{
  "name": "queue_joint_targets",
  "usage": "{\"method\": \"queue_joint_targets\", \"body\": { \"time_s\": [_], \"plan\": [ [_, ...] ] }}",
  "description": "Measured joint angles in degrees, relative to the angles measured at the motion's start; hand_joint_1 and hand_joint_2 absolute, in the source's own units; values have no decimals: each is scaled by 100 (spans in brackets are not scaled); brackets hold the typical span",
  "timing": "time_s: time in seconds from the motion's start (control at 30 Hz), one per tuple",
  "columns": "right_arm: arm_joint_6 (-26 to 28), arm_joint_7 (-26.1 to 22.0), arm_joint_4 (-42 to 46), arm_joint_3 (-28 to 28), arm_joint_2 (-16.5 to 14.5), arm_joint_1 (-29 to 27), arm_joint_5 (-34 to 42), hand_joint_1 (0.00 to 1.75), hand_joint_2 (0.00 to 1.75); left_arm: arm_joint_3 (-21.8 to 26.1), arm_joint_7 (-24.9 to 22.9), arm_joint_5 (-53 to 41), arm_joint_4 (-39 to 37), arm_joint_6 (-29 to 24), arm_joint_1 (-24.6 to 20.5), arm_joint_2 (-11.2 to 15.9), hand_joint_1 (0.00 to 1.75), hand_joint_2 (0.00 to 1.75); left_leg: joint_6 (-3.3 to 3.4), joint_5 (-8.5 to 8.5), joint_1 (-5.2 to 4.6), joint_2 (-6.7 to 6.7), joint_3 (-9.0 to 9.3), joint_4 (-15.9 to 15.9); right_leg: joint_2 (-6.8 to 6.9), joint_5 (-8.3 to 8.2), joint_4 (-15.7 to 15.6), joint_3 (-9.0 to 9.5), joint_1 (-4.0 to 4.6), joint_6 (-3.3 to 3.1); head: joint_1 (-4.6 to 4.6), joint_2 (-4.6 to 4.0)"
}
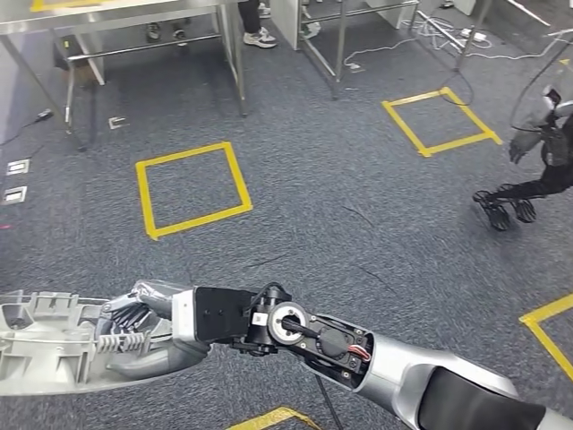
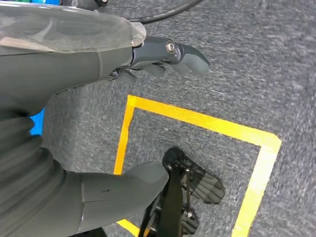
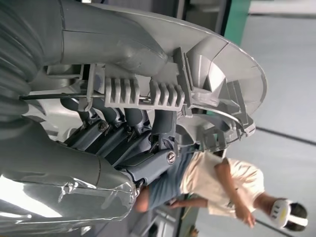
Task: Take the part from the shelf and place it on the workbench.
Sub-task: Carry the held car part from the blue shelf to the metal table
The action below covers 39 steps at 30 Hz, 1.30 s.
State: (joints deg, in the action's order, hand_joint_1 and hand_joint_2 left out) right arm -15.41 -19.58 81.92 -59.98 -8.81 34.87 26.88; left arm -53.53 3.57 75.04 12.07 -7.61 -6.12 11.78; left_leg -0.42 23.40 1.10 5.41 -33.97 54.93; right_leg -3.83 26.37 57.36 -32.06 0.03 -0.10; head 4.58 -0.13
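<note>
At nine o'clock low in the head view sits the part [image 1: 47,345], a pale grey ribbed casting, clamped in the right hand [image 1: 145,331], whose arm [image 1: 406,376] reaches across from five o'clock. The right wrist view shows the fingers [image 3: 123,133] curled tight around the part's ribs [image 3: 141,91]. A yellow tape square [image 1: 192,188] lies on the carpet at ten o'clock. Out of the head view hangs the left hand [image 1: 524,143]; its wrist view shows thumb [image 2: 123,190] and fingers [image 2: 178,54] apart, holding nothing.
</note>
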Motion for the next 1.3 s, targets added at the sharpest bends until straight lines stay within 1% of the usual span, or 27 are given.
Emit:
{"method": "queue_joint_targets", "body": {
  "time_s": [0.03,0.1,0.13,0.17,0.2,0.23,0.27,0.3,0.33,0.37,0.4,0.43,0.47,0.5,0.53,0.57,0.6,0.67,0.7,0.83,0.9,1.03,1.13,1.17,1.23,1.27,1.3],
  "plan": [
    [-3,-8,0,-1,0,2,4,169,175,0,-2,2,0,-7,0,-7,0,175,-29,-13,14,56,-20,-5,-71,-30,-139,53,3,-17,0,0],
    [-7,-16,1,-2,-1,6,8,169,175,0,-5,9,-1,-19,16,1,0,175,-106,-47,32,166,-40,-41,7,-37,-211,87,0,-25,20,0],
    [-8,-15,1,-2,-1,5,8,169,175,0,-5,10,0,-21,27,-3,0,175,-139,-30,25,125,-52,-28,70,-59,-259,114,-18,-41,20,0],
    [-8,-14,1,-2,-2,8,9,169,175,0,-5,13,1,-25,31,-4,0,175,-168,49,14,11,-104,82,143,-83,-310,143,-36,-61,-8,0],
    [-8,-14,1,-2,-2,10,9,169,175,0,-5,13,1,-27,27,-2,0,175,-196,196,5,-144,-216,327,220,-104,-355,166,-53,-79,-54,0],
    [-8,-14,0,-2,-2,9,10,169,175,0,-5,13,3,-27,18,-8,0,175,-224,395,6,-322,-388,695,294,-114,-373,177,-50,-92,-108,0],
    [-8,-16,0,-2,-2,8,11,169,175,0,-5,13,2,-28,10,-4,0,175,-256,593,12,-422,-589,1126,368,-114,-376,173,-46,-98,-157,0],
    [-8,-17,-1,-2,-2,2,11,169,175,0,-5,13,2,-28,7,-4,0,175,-285,725,21,-467,-756,1483,441,-113,-375,169,-43,-97,-188,0],
    [-8,-16,-3,-2,-2,-2,11,169,175,0,-6,13,2,-28,10,-7,0,175,-306,756,31,-489,-835,1660,510,-110,-375,166,-41,-95,-211,0],
    [-8,-15,-5,-2,-2,-4,11,169,175,0,-6,13,2,-28,14,-9,0,175,-320,678,40,-507,-789,1596,575,-106,-374,166,-42,-90,-230,0],
    [-11,-15,-8,-2,-2,-3,14,169,175,0,-7,13,2,-28,15,-8,0,175,-326,511,49,-537,-612,1281,628,-98,-371,171,-43,-80,-245,0],
    [-21,-19,-8,-2,-2,-2,24,169,175,0,-8,13,2,-28,14,-8,0,175,-327,316,54,-590,-350,822,667,-86,-362,178,-40,-60,-258,0],
    [-36,-23,-8,-1,-2,1,45,169,175,0,-9,13,2,-28,8,-7,0,175,-309,165,46,-638,-106,387,698,-69,-345,176,-25,-31,-274,0],
    [-59,-26,-7,-1,-2,2,77,169,175,0,-9,12,2,-28,6,-6,0,175,-273,72,37,-667,66,73,719,-53,-328,174,-9,-2,-271,0],
    [-81,-28,-7,-1,-2,3,118,169,175,0,-10,12,2,-28,9,-7,0,175,-231,44,23,-678,147,-81,734,-41,-314,171,6,26,-258,0],
    [-97,-28,-7,0,-2,4,160,169,175,0,-10,12,2,-28,16,-9,0,175,-189,50,18,-663,154,-110,745,-17,-302,164,22,29,-239,0],
    [-108,-25,-8,0,-2,3,197,169,175,0,-11,13,2,-27,26,-11,0,175,-164,50,21,-650,151,-109,747,-6,-299,166,25,-12,-210,0],
    [-113,-23,-9,1,-2,3,246,169,175,0,-12,14,2,-17,36,-17,0,175,-151,52,20,-650,156,-113,742,2,-297,167,31,-105,-180,0],
    [-115,-22,-9,1,-2,2,260,169,175,0,-15,15,2,-9,37,-16,0,175,-143,54,10,-650,157,-113,740,-15,-305,174,27,-134,-165,0],
    [-162,-21,-15,1,-2,1,296,169,175,0,-26,15,2,24,37,-17,0,175,-99,66,-21,-651,155,-108,737,-46,-340,193,3,-97,-126,0],
    [-186,-19,-15,1,-2,1,303,169,175,0,-34,15,2,31,36,-16,0,175,-85,72,-31,-651,155,-104,737,-50,-350,198,-8,-54,-127,0],
    [-206,-11,-22,1,-2,1,306,169,175,0,-91,14,2,39,36,-13,0,175,-64,80,-44,-651,155,-98,736,-49,-362,205,-30,87,-138,0],
    [-213,-5,-36,1,-2,1,307,169,175,0,-126,11,2,42,36,-9,0,175,-52,85,-61,-652,152,-87,737,-53,-374,208,-42,119,-158,0],
    [-216,-3,-38,1,-2,1,308,169,175,0,-136,10,2,42,38,-3,0,175,-23,92,-68,-650,148,-95,742,-72,-378,225,-49,150,-168,0],
    [-222,5,-42,1,-3,-6,311,169,175,0,-154,2,1,45,39,14,0,175,85,118,-62,-641,190,-171,746,-143,-341,253,-64,244,-192,0],
    [-226,9,-44,0,-3,-10,312,169,175,0,-163,-2,1,46,40,18,0,175,134,114,-41,-628,248,-249,705,-146,-293,254,-66,282,-195,-1],
    [-228,13,-45,0,-4,-11,314,169,175,0,-173,-10,0,48,35,19,0,175,165,109,-21,-615,314,-310,635,-85,-185,208,-74,301,-195,-1]
  ]
}}
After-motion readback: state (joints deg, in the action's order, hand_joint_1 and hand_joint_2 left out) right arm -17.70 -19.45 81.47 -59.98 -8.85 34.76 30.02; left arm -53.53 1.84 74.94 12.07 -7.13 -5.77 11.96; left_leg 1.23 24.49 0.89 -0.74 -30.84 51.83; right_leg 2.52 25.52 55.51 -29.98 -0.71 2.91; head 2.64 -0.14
